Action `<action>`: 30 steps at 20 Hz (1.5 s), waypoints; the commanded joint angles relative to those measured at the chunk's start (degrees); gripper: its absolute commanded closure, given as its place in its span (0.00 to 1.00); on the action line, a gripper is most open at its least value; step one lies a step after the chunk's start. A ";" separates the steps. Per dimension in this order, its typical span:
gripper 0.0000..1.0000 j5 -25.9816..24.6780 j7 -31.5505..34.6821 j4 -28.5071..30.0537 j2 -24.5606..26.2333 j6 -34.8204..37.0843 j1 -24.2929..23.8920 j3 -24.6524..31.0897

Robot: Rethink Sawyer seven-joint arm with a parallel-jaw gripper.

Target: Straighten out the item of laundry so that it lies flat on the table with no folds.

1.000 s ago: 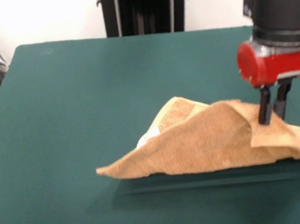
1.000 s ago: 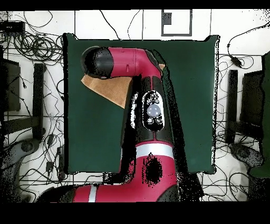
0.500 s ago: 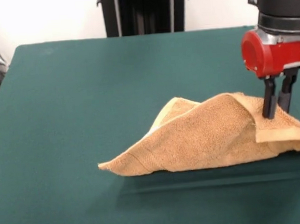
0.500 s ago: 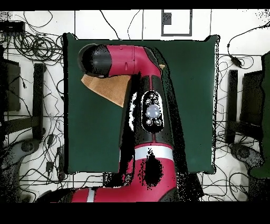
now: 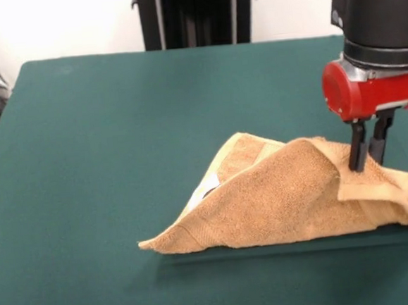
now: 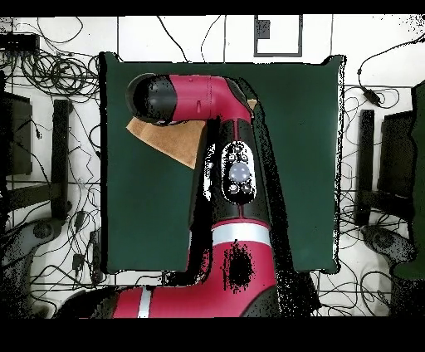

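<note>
Cables litter the floor around my green table (image 5: 102, 118), which carries nothing but the towel (image 5: 279, 203). It sits toward the front view's right, heaped in a tent, one layer doubled over another and a white tag (image 5: 205, 190) peeking from the fold. My hand (image 5: 367, 155) has its two fingers (image 5: 358, 156) drawn close together, pinching the raised fold near the towel's right end. Over the last second the hand rose a touch and came back down, and the tag slipped out of sight, then reappeared. I judge little gained: the fold remains, so flattening is hardly begun.
</note>
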 commanded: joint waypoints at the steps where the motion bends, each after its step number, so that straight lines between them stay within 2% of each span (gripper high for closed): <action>1: 1.00 -1.35 5.94 1.75 3.55 -2.33 1.54 2.73; 5: 1.00 -1.59 4.63 1.78 3.61 -4.35 1.02 3.85; 6: 0.00 -1.66 3.46 1.90 3.57 -4.76 0.66 4.53; 23: 0.00 -1.90 0.38 2.37 3.34 -6.36 -0.50 6.82; 30: 0.00 -2.56 2.56 2.53 3.11 -6.53 0.41 4.96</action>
